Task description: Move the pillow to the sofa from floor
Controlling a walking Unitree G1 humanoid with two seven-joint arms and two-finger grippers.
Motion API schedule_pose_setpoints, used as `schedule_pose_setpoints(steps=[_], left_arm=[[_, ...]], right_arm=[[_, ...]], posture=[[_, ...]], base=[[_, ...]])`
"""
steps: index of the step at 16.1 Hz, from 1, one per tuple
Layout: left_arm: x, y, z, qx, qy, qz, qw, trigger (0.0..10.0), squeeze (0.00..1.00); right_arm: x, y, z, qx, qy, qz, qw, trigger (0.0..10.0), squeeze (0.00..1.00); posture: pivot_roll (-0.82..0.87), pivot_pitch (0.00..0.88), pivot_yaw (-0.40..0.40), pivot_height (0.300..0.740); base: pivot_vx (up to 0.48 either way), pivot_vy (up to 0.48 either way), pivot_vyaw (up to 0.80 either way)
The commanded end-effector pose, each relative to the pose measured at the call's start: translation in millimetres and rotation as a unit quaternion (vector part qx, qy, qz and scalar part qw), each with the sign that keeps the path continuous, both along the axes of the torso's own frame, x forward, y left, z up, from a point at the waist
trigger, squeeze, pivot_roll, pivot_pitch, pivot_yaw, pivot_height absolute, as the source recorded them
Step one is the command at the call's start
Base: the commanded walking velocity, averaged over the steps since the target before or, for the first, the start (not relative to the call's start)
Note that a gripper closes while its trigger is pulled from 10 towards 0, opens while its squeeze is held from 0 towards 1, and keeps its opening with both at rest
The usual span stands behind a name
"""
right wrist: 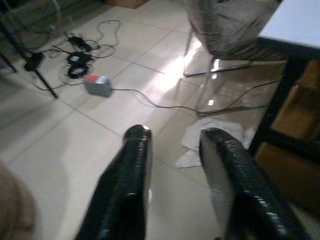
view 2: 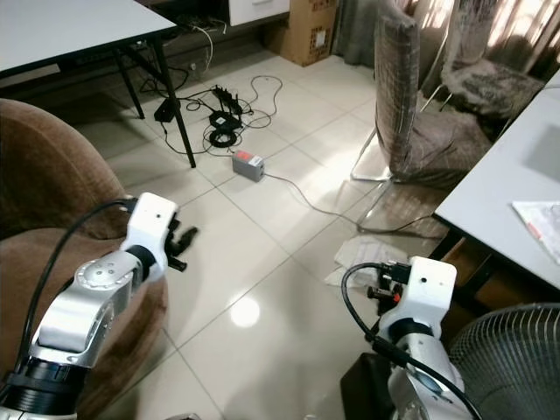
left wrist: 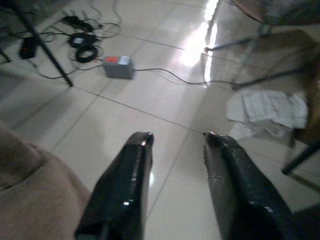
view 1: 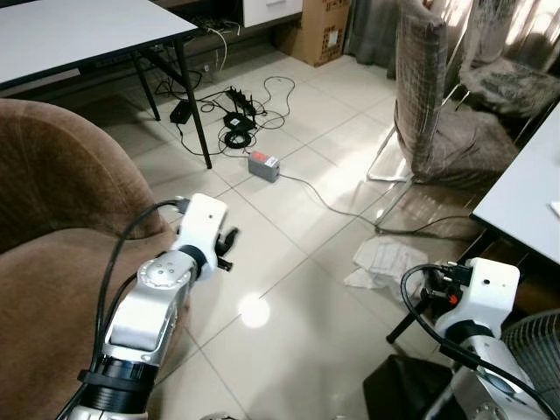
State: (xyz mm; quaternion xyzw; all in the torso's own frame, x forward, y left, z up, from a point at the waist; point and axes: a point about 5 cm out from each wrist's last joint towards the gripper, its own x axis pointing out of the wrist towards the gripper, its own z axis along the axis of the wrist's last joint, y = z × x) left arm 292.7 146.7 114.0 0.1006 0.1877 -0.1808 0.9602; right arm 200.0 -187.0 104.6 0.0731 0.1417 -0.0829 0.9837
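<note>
The brown sofa [view 1: 52, 219] bulks along my left side, its rounded arm beside my left forearm. My left gripper [left wrist: 177, 137] hangs open over bare floor tiles just off the sofa's edge, with nothing between its fingers. My right gripper [right wrist: 172, 132] is held low on the right, also open and holding nothing, pointing at the tiles near some crumpled white paper [view 1: 385, 261]. A padded, plastic-wrapped metal-framed chair stands at the far right.
A white table [view 1: 70, 35] stands at the back left with cables and a grey power box [view 1: 262, 164] beside its leg. Another white table [view 1: 525, 192] and a fan [view 1: 534, 350] crowd my right. A cardboard box [view 1: 319, 26] sits at the back. Open tiles lie ahead.
</note>
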Motion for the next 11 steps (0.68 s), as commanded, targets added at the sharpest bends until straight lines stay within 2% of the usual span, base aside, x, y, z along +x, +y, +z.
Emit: schedule_pose_setpoints(steps=[1,2,3,4,5,6,7,9,10,11], left_arm=[[-3.4,-2.0,0.0,0.006,0.001,-0.019,1.0,10.0,1.0],[-3.9,-1.7,-1.0,0.02,-0.004,-0.026,0.999,10.0,1.0],[-3.7,-2.3,0.1,0.021,-0.013,-0.025,0.999,10.0,0.25],[-3.6,-2.3,1.9,0.019,-0.023,-0.024,0.999,10.0,0.0],[-3.6,-0.9,4.6,0.026,-0.038,-0.016,0.999,10.0,0.0],[-5.9,10.5,5.3,0.041,-0.056,0.024,0.997,10.0,0.0],[-6.3,12.5,6.1,0.038,-0.065,0.034,0.997,10.0,0.0],[-9.4,20.2,1.0,0.033,-0.045,0.057,0.997,10.0,0.0],[-11.4,20.4,0.2,0.029,-0.043,0.052,0.997,10.0,0.0],[-15.4,18.9,0.2,0.02,-0.039,0.027,0.999,10.0,0.0]], right_arm=[[1.3,0.9,-2.1,-0.003,0.0,0.004,1.0,10.0,1.0],[2.4,2.1,-3.9,-0.019,0.007,0.004,1.0,10.0,1.0],[2.0,4.1,-3.3,-0.028,0.005,0.009,1.0,10.0,0.67],[1.6,5.4,-2.0,-0.055,0.004,0.017,0.998,10.0,0.2],[0.1,9.8,-1.4,-0.072,-0.001,0.036,0.997,10.0,0.0],[-8.5,19.3,-1.4,-0.065,-0.013,0.076,0.995,10.0,0.0],[-10.0,19.2,-1.6,-0.063,-0.015,0.077,0.995,10.0,0.0],[-15.5,16.3,-1.6,-0.057,-0.017,0.071,0.996,10.0,0.0],[-17.1,16.0,-2.6,-0.058,-0.015,0.07,0.996,10.0,0.0],[-19.7,15.6,-5.0,-0.061,-0.008,0.066,0.996,10.0,0.65]], posture=[[-0.01,0.043,0.013,0.74],[-0.01,0.043,0.013,0.74],[-0.02,0.052,0.014,0.74],[-0.02,0.059,0.016,0.74],[-0.02,0.058,0.021,0.74],[-0.02,0.064,0.024,0.74],[-0.02,0.064,0.024,0.74],[-0.03,0.073,0.014,0.74],[-0.03,0.074,0.014,0.74],[-0.03,0.073,0.015,0.74]], base=[[0.0,0.0,0.0],[0.0,0.0,0.0],[0.0,0.0,0.0],[0.0,0.0,0.8],[0.0,0.0,0.8],[0.0,0.0,0.8],[0.0,0.0,0.8],[0.0,0.0,0.8],[0.0,0.0,0.8],[0.0,0.0,0.8]])
